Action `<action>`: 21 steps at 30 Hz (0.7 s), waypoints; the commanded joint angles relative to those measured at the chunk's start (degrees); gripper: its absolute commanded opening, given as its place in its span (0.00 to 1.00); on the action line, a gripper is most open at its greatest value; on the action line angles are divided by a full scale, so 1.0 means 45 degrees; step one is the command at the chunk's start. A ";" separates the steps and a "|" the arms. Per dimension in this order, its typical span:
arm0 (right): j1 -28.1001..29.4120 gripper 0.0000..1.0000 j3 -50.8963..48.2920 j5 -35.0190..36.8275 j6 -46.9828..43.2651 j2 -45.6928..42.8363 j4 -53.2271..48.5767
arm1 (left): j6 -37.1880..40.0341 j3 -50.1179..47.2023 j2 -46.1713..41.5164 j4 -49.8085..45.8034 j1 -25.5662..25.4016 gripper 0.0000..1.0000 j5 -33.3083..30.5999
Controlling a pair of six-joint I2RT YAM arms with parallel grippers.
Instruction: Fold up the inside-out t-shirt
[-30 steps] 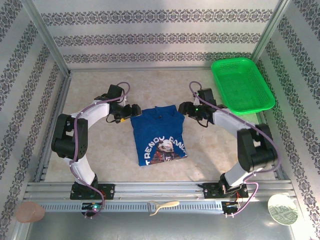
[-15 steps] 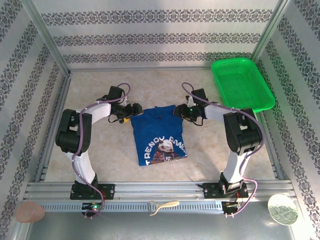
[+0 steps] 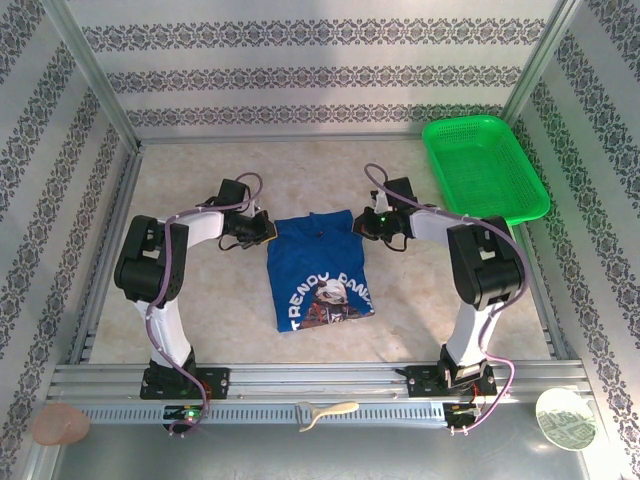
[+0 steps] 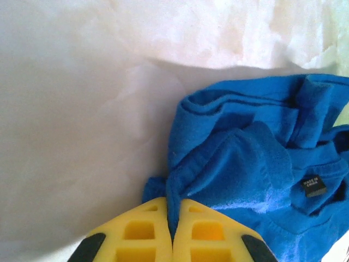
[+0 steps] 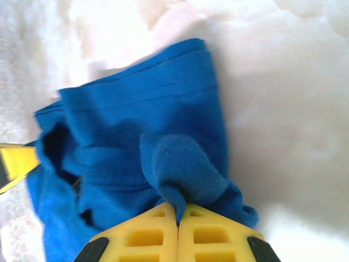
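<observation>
At the t-shirt [image 3: 318, 262] far corners, left jaws pinching cloth, right jaws pinching cloth

Left arm [image 3: 172, 335], right arm [image 3: 468, 335]: white shells, black joint housings. Purple cable [image 3: 149, 315] strung along each, looping free near wrist. Small green light [image 3: 382, 213] on right wrist. Left fingers [image 4: 143, 232], right fingers [image 5: 214, 234]: yellow plastic, square recesses, black outer corners.

Reaching toward each other, the left gripper [image 3: 262, 228] and right gripper [image 3: 362, 222] pinch closed on the t-shirt's [image 3: 318, 270] upper corners.
</observation>
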 commanded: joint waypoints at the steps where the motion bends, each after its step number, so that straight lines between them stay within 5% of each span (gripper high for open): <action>1: -0.0204 0.00 -0.0245 -0.1358 0.0056 -0.1267 0.0950 | -0.0144 -0.0418 -0.1256 0.1257 0.0209 0.00 0.0009; 12: -0.0569 0.00 0.0081 -0.2664 0.1097 -0.1102 0.3215 | -0.0789 -0.0585 -0.2087 0.2380 0.0955 0.00 0.0175; 21: -0.1049 0.00 0.1584 -0.2789 0.2010 0.2221 0.4786 | -0.0944 0.0192 0.0184 0.3843 0.1601 0.00 0.0298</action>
